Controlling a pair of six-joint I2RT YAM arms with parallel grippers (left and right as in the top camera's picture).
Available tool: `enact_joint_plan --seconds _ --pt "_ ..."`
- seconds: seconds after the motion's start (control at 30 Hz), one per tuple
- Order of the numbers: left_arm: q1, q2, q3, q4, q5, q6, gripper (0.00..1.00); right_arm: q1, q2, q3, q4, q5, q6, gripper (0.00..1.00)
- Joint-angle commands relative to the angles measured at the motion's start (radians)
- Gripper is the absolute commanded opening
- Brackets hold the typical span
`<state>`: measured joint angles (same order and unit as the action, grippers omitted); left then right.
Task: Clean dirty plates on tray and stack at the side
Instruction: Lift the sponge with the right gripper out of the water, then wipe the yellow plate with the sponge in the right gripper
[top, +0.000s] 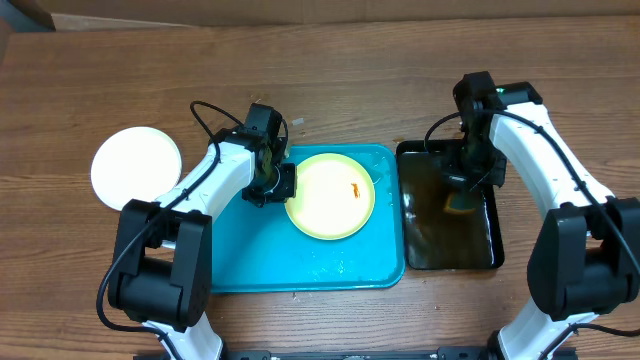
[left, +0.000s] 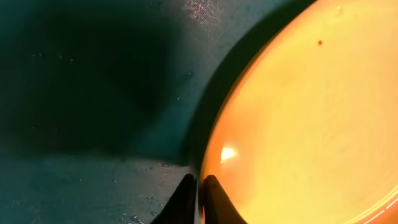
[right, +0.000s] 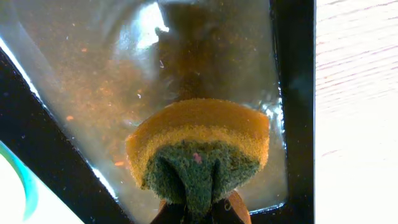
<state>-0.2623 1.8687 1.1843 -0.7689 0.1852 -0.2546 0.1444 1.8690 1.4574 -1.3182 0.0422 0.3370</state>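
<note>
The left fingers (left: 214, 200) pinch only the thin rim of the yellow plate (top: 330, 195) in the blue tray (top: 250, 270), while the right fingers (right: 237, 210) clamp a sponge (right: 199, 143) in the black water tray (top: 485, 255), so the plate could slip free if lifted.

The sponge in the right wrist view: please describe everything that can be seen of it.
The sponge has two layers: a yellow-orange foam body and a dark green scouring pad. It looks soft. The right pincer is shut on it, pinching the green side into a fold. It is over the black tray of cloudy brownish water; whether it touches the water cannot be told.
</note>
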Motion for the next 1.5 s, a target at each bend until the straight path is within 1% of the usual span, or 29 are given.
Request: enact_joint_plan --seconds 0.0,0.43,0.67,0.73,0.87,1.0,1.2,1.3,1.47 --pt "-0.007 0.025 -0.011 0.004 -0.013 0.007 0.05 0.006 -0.016 -0.003 0.005 0.024 0.008 0.04" --pt "-0.007 0.029 -0.011 -0.004 -0.021 0.003 0.04 0.006 -0.016 0.020 -0.018 0.082 -0.034 0.04" --pt "-0.007 0.029 -0.011 -0.005 -0.028 0.003 0.04 0.007 -0.016 0.111 -0.067 0.080 -0.033 0.04" --pt "-0.007 0.029 -0.011 -0.005 -0.028 0.003 0.04 0.007 -0.016 0.133 -0.074 0.051 -0.026 0.04" --pt "-0.007 0.029 -0.011 -0.005 -0.028 0.003 0.04 0.028 -0.016 0.138 -0.051 -0.087 -0.026 0.04" --pt "-0.007 0.029 -0.011 -0.005 -0.028 0.003 0.04 0.098 -0.016 0.138 0.021 -0.196 -0.026 0.04" --pt "-0.007 0.029 -0.011 -0.004 -0.028 0.003 0.04 0.271 -0.016 0.138 0.179 -0.198 -0.009 0.04" --pt "-0.007 0.029 -0.011 -0.005 -0.028 0.003 0.04 0.364 -0.016 0.138 0.258 -0.098 0.060 0.04" --pt "-0.007 0.029 -0.011 -0.005 -0.028 0.003 0.04 0.499 -0.001 0.133 0.312 0.151 0.096 0.04"
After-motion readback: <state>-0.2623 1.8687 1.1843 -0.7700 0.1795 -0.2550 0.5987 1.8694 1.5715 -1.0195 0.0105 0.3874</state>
